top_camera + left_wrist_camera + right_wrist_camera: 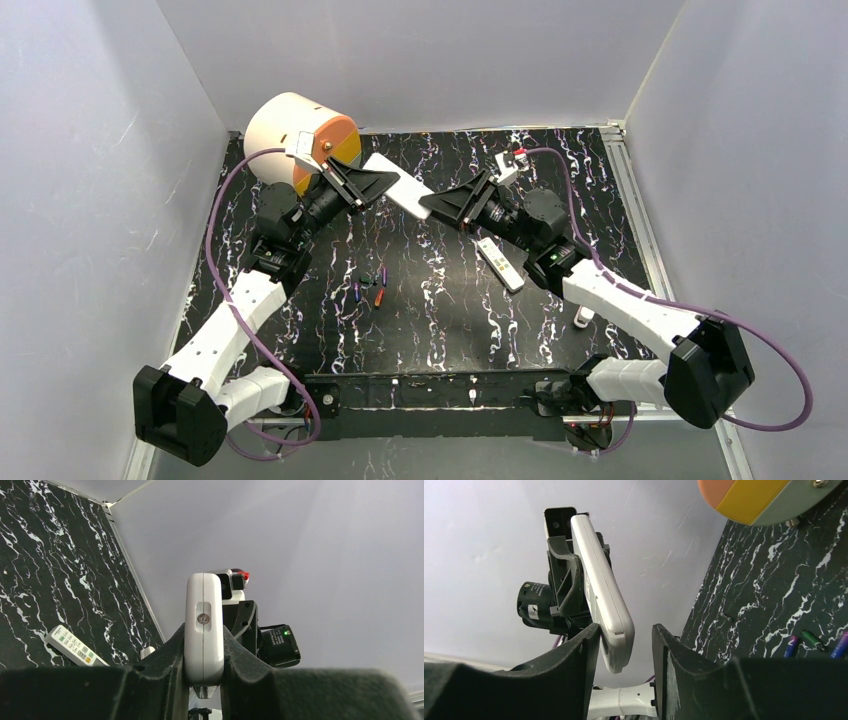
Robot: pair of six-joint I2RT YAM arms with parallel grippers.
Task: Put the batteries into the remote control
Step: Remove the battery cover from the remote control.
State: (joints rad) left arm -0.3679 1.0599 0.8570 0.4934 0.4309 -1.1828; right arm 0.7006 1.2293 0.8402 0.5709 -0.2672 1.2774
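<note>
Gripping white remote control (204, 600) edgewise, left pincer (202, 652); right pincer (626, 635) agape around its far end; writing unreadable.

The batteries (813, 640) are partly hidden behind the right jaws.

No text can be read; the small white sticker (533, 611) is too blurred.

Left gripper (204, 672) clamped on white remote (204, 610), which stands upright, end-on to the camera, with 1 small round emitter in its end window. Second remote (75, 647), buttons up, lies flat on black marbled table (50, 555) at lower left. Right arm (275, 645) sits behind, green light lit.
</note>
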